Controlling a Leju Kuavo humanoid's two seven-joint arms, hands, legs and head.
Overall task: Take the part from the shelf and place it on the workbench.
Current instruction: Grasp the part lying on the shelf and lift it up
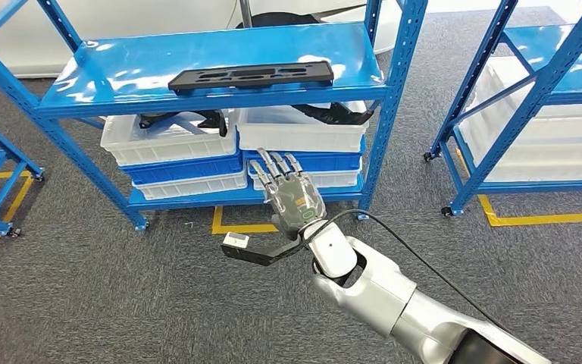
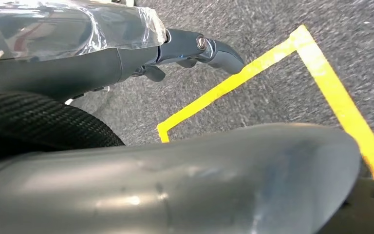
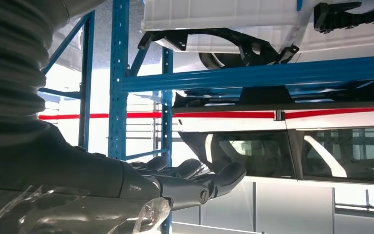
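Right robot hand (image 1: 294,196) is what's closest, stretched out in front of the silver arm (image 1: 379,296) with fingers straight and apart, nothing in it. It hangs over the grey carpet (image 1: 106,303) just short of the blue shelf (image 1: 220,91). Left robot hand (image 2: 195,48) is pointing down at the floor by the yellow tape (image 2: 331,92); looks empty, but I can't tell how far open it is.

Behind the right hand, on the lower level, sit the stacked white and blue bins (image 1: 174,155) with some black pieces in them. Further back and higher, the black flat part (image 1: 251,76) lies along the front edge of the top shelf board, untouched.

My take: the reach has barely begun. The hand is already higher than the board and needs to come in over the part's near long edge, and grip mid-length so the part doesn't tip when lifted.
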